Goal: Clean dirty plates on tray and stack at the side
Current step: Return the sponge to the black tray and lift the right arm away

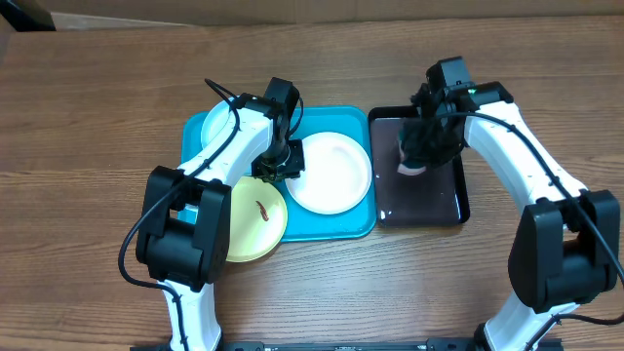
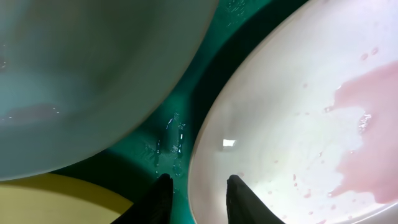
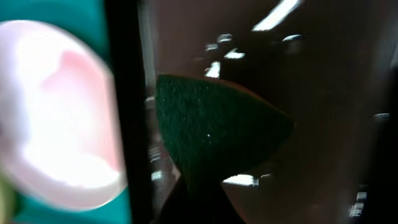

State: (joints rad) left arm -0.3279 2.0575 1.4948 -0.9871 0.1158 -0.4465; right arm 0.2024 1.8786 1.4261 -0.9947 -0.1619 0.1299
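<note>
The left claw [image 2: 198, 183] stands partly open and empty. Its 2 fingers sit astride the near rim of the white plate [image 2: 292, 93], 1 over the plate's inside and 1 over the wet floor of the turquoise tray [image 2: 169, 134]. The plate spreads ahead and to the claw's right, with a pink watery stain across it. Being round, it has no long axis, so the next move turns only on that rim between the fingers.

The light cyan plate [image 2: 81, 74] lies ahead to the claw's left, and the yellow-green plate [image 2: 56, 202] is just beside its outer finger. Both look close enough to be nudged if the white one is dragged. All 3 plates are on the tray and none is stacked aside.

The right claw [image 1: 421, 146] hangs over the black tray [image 1: 448, 210], well apart from the left claw. It seems closed on a green sponge [image 3: 217, 130], though its fingers are too blurred to be sure. The left arm is clearly the nearer to the white plate.
</note>
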